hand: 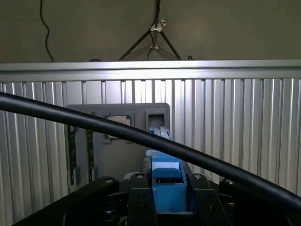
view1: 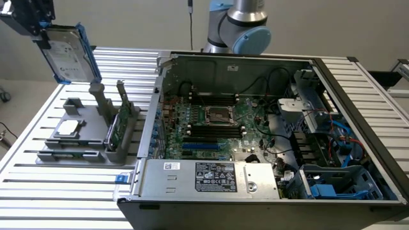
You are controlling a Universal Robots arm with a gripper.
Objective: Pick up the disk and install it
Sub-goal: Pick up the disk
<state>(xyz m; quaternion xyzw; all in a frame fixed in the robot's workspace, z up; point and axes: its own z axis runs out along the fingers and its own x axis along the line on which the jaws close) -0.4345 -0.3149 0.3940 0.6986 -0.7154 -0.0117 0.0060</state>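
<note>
Disk (view1: 67,53) upright below the pincer (view1: 39,33), clamped between its fingers, high above the grey holder tray (view1: 48,155).

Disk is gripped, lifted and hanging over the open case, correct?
No. The disk is held by the gripper and lifted, but it hangs near the grey holder at the exterior view's left, not over the open case. The exterior view shows it.
</note>
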